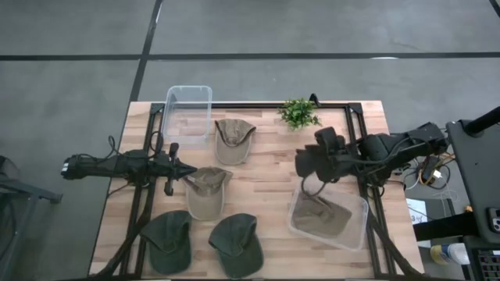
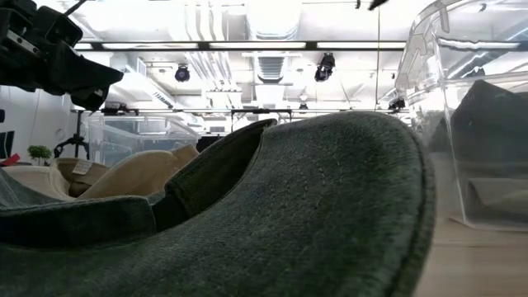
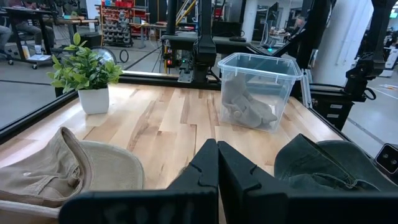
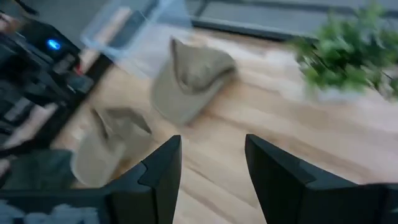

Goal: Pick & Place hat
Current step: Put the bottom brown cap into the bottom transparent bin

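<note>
Two tan hats lie on the table: one at the middle (image 1: 207, 193), one farther back (image 1: 233, 140). Two dark green hats (image 1: 168, 238) (image 1: 234, 243) lie near the front edge. Another tan hat (image 1: 320, 217) lies inside the clear bin (image 1: 355, 234) at the right. My left gripper (image 1: 190, 173) is shut and empty, just left of the middle tan hat (image 3: 62, 174). My right gripper (image 1: 301, 165) is open and empty, above the table at the right bin's far side; in its wrist view (image 4: 211, 168) it looks toward the two tan hats.
An empty clear bin (image 1: 187, 109) stands at the far left. A small potted plant (image 1: 299, 113) stands at the far edge, right of the middle. A dark green hat (image 2: 330, 206) fills the low view's foreground. Bare wood lies in the middle between the two grippers.
</note>
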`<state>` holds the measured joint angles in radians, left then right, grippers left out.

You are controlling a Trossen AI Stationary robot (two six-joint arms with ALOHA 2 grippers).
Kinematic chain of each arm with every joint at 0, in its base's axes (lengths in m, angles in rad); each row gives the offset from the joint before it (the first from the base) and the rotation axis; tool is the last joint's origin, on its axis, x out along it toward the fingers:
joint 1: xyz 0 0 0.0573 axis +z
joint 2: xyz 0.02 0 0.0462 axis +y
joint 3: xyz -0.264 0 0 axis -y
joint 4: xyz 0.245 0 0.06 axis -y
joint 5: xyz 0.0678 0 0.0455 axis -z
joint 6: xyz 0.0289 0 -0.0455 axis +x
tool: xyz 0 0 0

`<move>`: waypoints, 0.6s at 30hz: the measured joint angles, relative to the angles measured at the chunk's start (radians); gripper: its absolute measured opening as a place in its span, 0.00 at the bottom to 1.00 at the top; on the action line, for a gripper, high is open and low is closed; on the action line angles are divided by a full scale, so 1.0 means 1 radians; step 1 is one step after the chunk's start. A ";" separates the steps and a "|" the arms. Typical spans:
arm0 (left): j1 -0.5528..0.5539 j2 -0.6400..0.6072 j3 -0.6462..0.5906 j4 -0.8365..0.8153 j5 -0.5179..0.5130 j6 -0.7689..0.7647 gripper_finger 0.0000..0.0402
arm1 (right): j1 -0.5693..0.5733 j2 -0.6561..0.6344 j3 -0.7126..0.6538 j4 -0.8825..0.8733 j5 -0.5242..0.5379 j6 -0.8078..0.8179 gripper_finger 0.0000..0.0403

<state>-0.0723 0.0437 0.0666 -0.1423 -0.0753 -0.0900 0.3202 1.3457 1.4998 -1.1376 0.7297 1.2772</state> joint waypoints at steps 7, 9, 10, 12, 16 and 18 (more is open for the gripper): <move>0.000 0.000 0.000 0.000 0.000 0.000 0.00 | -0.085 0.001 -0.078 0.383 -0.029 -0.230 0.41; 0.000 0.000 0.000 0.000 0.000 0.000 0.00 | -0.106 0.001 -0.110 0.481 -0.031 -0.275 0.41; 0.000 0.000 0.000 0.000 0.000 0.000 0.00 | -0.118 0.001 -0.125 0.523 -0.032 -0.291 0.41; 0.000 0.000 0.000 0.000 0.000 0.000 0.00 | -0.143 0.001 -0.154 0.573 -0.043 -0.305 0.41; 0.000 0.000 0.000 0.000 0.000 0.000 0.00 | -0.196 0.001 -0.226 0.695 -0.099 -0.305 0.40; 0.000 0.000 0.000 0.000 0.000 0.000 0.00 | -0.218 0.001 -0.266 0.762 -0.129 -0.295 0.40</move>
<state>-0.0723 0.0437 0.0662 -0.1425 -0.0753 -0.0898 0.1024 1.3464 1.2339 -0.3752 0.6008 0.9823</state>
